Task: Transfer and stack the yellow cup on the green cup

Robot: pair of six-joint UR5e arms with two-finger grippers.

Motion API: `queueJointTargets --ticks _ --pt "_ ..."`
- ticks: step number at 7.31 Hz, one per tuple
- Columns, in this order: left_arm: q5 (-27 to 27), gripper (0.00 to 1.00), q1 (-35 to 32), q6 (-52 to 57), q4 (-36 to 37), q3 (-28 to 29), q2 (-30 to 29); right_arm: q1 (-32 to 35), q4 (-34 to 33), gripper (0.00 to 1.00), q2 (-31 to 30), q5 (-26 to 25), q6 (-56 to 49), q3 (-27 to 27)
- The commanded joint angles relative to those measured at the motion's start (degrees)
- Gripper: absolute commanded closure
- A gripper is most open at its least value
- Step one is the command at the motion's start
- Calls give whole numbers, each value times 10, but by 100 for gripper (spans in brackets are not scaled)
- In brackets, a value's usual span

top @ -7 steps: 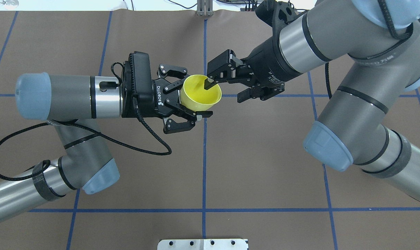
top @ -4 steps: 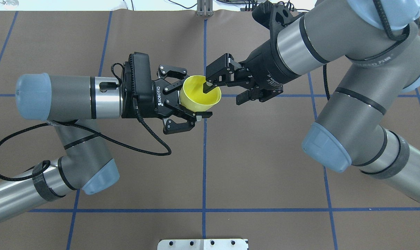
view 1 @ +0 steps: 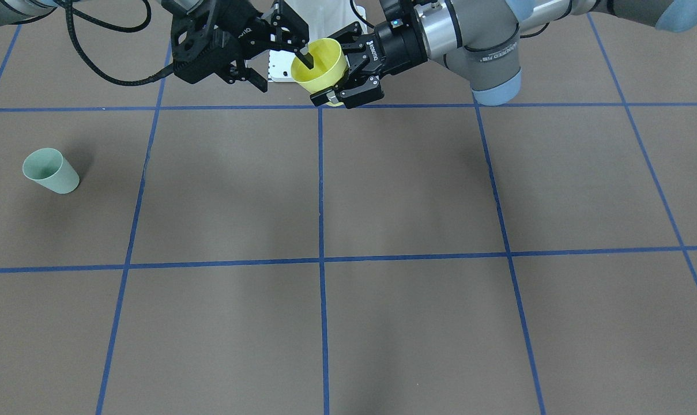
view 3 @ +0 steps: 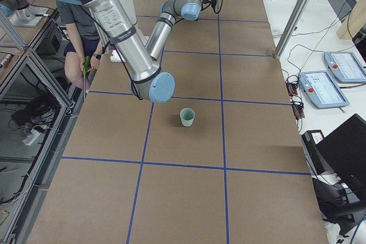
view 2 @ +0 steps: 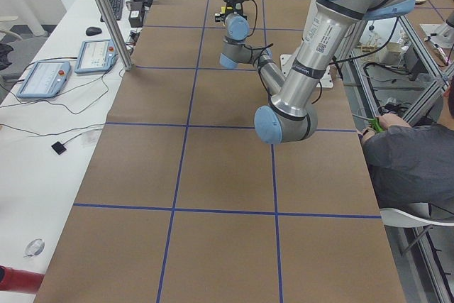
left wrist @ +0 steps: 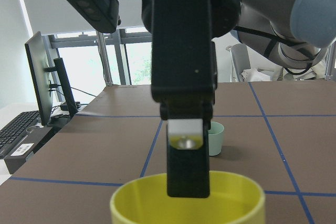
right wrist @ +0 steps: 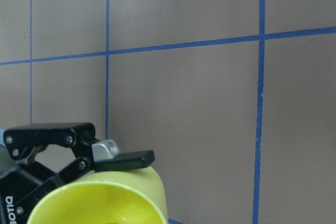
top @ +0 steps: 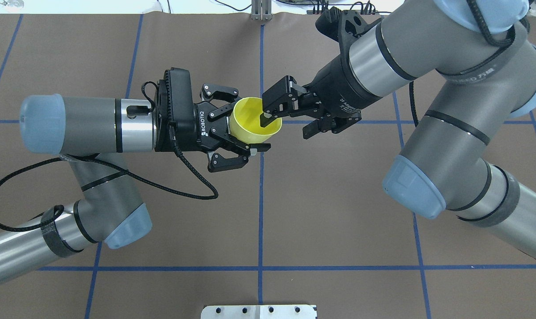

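Note:
My left gripper is shut on the yellow cup and holds it tilted in the air over the table's middle line. My right gripper is open: one finger reaches down inside the cup's rim, the other is outside, to the right. The front view shows the same hold on the yellow cup. In the left wrist view the right gripper's finger hangs into the cup. The green cup stands upright and alone on the table on my right side, also seen in the right view.
A white mounting plate lies at the table's near edge. Blue tape lines cross the brown mat. A seated operator is beside the table by the robot. Tablets lie on the far side bench.
My right gripper has shifted slightly left and its finger has sunk deeper into the yellow cup. The left gripper and the cup have stayed in place.

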Motion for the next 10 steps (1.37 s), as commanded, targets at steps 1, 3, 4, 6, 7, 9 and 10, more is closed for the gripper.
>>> queueJointTargets --ticks 1,3,4,6,7,9,10 --pt "1 100 0 0 -5 2 0 0 -4 22 7 4 0 0" --pt "1 100 0 0 -6 2 1 0 -5 36 12 3 0 0" --pt "1 99 0 0 -6 3 1 0 -5 49 13 2 0 -1" --pt "0 98 1 1 -6 3 1 0 -5 61 22 2 0 -14" --pt "0 98 2 1 -6 3 1 0 -5 61 25 2 0 -19" --pt "0 87 2 2 -6 2 1 0 -5 92 25 2 0 -19" --pt "1 52 2 3 -6 2 0 0 -6 100 26 0 0 -18"
